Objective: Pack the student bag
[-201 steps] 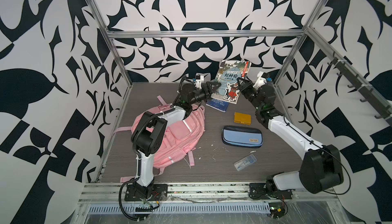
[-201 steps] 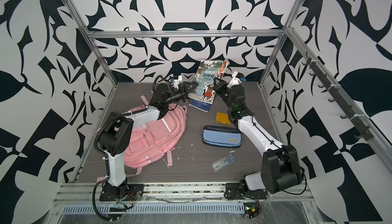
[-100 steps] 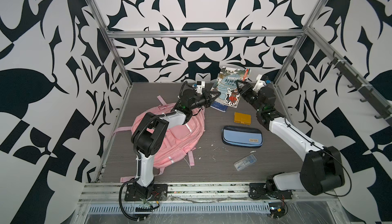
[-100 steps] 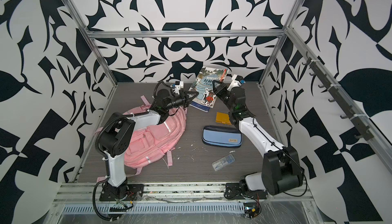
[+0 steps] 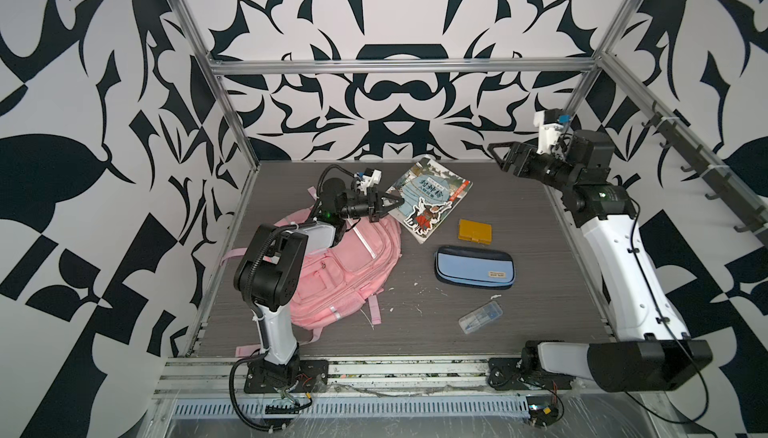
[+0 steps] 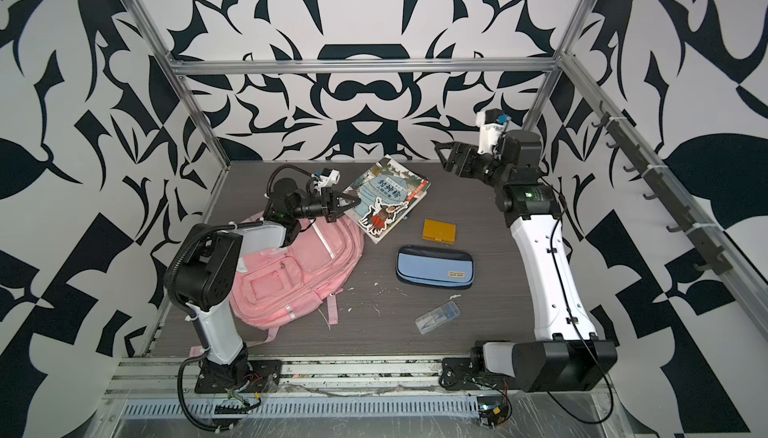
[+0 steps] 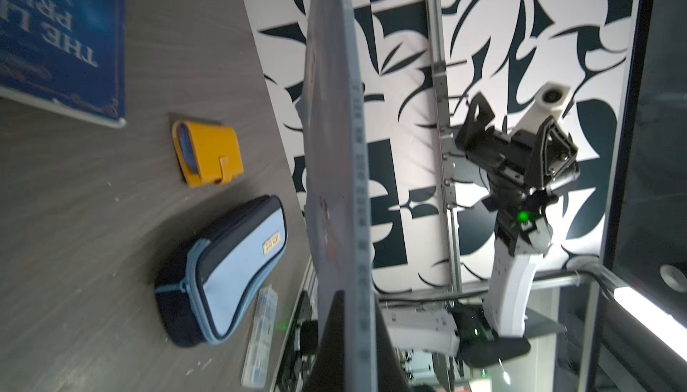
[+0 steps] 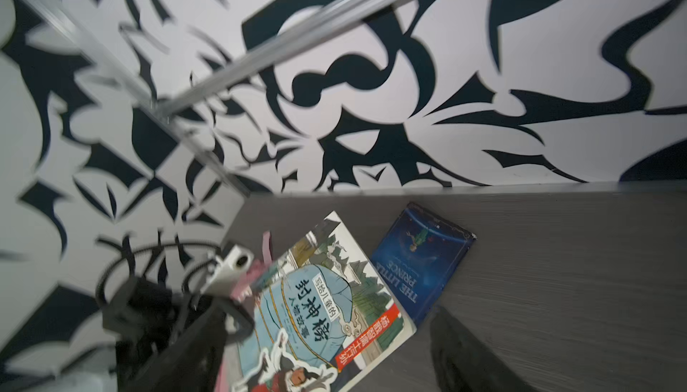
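Your left hand [image 5: 394,203]: pressed shut, pinching the picture book [image 5: 432,201] by one edge. The book extends toward 3 o'clock, with a blue book [image 8: 420,263] beneath.

Your right hand [image 5: 497,157]: spread, empty, at 2 o'clock, well apart.

The student bag [image 5: 351,274] lies flat on the table [image 5: 540,311] at 7 o'clock.

You hold one edge only, so swing slowly. The bag's opening is not visible; confirm it first.

The illustrated book [image 8: 316,319] bears "写给儿童的 封神榜 人物故事" on its cover. The blue book [image 8: 420,260], partly hidden behind it, reads "THE LITTLE PRINCE". The pencil case [image 5: 473,267] near it carries a label too small to read.
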Robot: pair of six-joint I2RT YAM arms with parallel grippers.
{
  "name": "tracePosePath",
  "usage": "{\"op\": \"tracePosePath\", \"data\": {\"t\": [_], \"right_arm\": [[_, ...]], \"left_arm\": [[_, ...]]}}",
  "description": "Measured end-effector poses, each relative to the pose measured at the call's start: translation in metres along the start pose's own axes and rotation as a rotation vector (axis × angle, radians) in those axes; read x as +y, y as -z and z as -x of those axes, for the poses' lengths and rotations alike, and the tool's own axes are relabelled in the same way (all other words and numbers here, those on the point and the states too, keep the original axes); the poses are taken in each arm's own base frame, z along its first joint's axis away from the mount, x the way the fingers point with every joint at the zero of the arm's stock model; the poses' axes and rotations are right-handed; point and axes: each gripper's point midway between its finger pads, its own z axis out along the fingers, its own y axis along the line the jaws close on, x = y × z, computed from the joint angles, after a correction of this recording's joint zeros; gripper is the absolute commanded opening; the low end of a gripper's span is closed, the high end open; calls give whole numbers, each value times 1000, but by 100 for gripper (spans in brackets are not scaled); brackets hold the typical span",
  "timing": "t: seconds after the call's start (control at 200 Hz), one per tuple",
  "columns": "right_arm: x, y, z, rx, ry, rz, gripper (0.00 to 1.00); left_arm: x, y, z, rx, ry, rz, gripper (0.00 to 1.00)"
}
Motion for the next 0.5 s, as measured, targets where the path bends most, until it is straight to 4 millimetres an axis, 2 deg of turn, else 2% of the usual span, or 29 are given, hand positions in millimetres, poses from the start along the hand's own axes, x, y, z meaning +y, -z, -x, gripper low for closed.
{"op": "tracePosePath", "data": {"t": [0.09,0.235,0.325,0.4,0.495], "right_arm": [[0,-13,-24,102,-9,65,99],[-14,-44,-60,263,-109,146,98],[-20,-54,-80,328,-179,179,99],[-13,-56,-89,355,-235,238,99],[6,-57,-95,382,-270,336,99]], "left_arm": [[-11,5,-15,80,-22,-24,0],[-39,23,-38,165,-84,-51,0],[-57,32,-48,205,-127,-62,0],[-67,36,-53,224,-155,-66,0],[-74,39,-63,249,-170,-67,0]]}}
